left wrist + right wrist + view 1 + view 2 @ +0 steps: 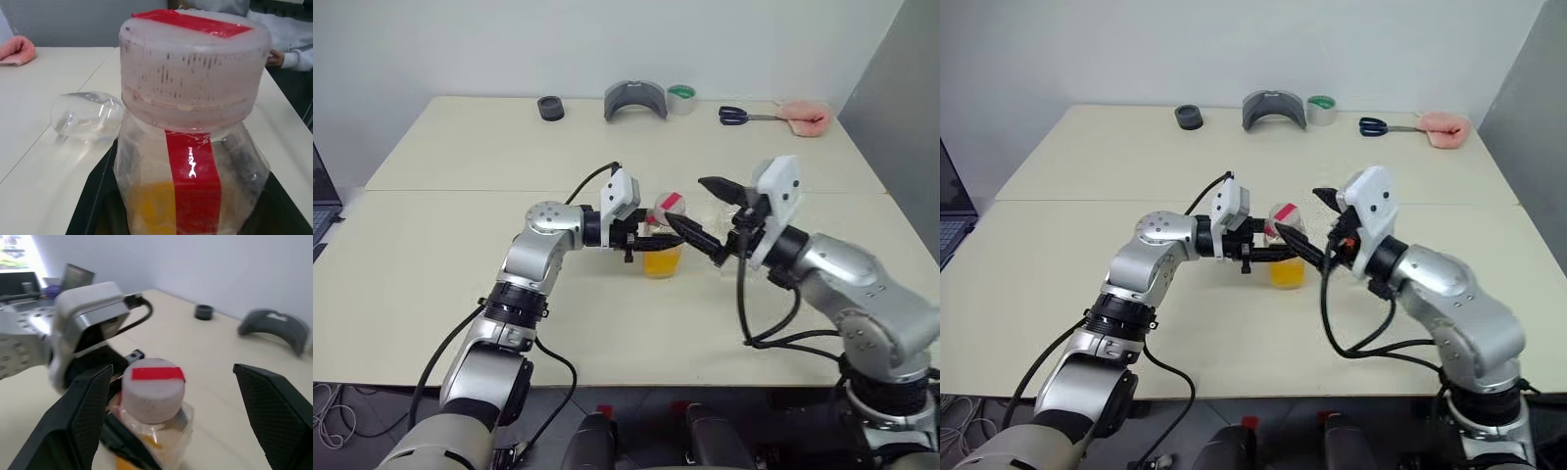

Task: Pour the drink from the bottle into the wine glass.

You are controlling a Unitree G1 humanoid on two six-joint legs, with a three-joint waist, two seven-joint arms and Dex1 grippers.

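Observation:
The bottle (662, 245) stands upright mid-table, a clear plastic one with a red label strip and a red-and-white cap (668, 207). Orange drink (661, 262) fills its lower part. My left gripper (641, 240) reaches in from the left and is shut on the bottle's body; in the left wrist view its black fingers (93, 205) flank the bottle (190, 161). My right gripper (171, 368) is open, its fingers spread to either side of the cap (152, 389) without touching it. The wine glass (85, 117) lies on its side on the table just beyond the bottle.
Along the table's far edge sit a black round object (550, 108), a grey curved piece (634, 100), a tape roll (681, 98), scissors (739, 116) and a pink cloth (805, 117). A person's sleeve and hand (276, 56) rest at the table's side. A laptop (321, 196) is at the left.

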